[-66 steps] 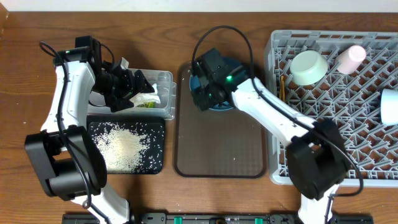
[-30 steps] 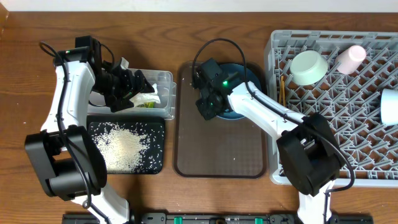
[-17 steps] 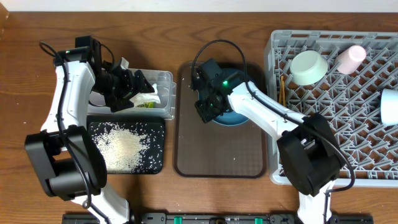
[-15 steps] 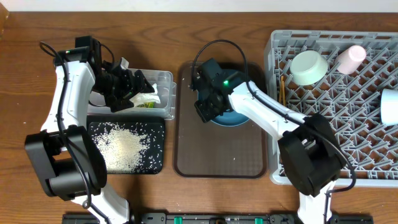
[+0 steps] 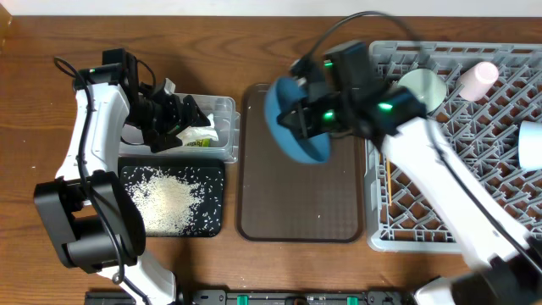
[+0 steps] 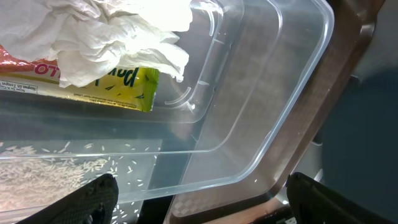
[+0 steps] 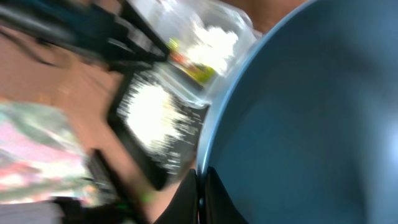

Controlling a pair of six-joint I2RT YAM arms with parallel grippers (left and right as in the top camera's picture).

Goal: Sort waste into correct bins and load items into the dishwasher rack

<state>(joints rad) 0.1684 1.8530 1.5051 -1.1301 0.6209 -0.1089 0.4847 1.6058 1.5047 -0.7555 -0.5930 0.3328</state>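
My right gripper (image 5: 298, 114) is shut on the rim of the blue plate-bowl (image 5: 296, 123) and holds it tilted on edge above the brown serving tray (image 5: 301, 216). In the right wrist view the plate-bowl (image 7: 311, 124) fills much of the frame, its rim pinched between the fingers (image 7: 201, 193). My left gripper (image 5: 174, 119) is open over the clear tub (image 5: 222, 108), which holds the white tissue (image 6: 118, 37) and the yellow-green wrapper (image 6: 118, 90). Rice (image 5: 169, 199) lies in the black tray (image 5: 213, 222). The grey rack (image 5: 457, 135) holds a mint bowl (image 5: 421, 91), a pink cup (image 5: 477, 79), a white cup (image 5: 531, 144) and chopsticks (image 5: 384, 121).
The brown serving tray lies between the bins and the rack. The rack's near half is mostly empty. Bare wooden table (image 5: 25, 127) lies at the left.
My right arm has lifted the blue plate-bowl off the brown tray, tipped it on edge and swung toward the rack. The left arm has not moved.
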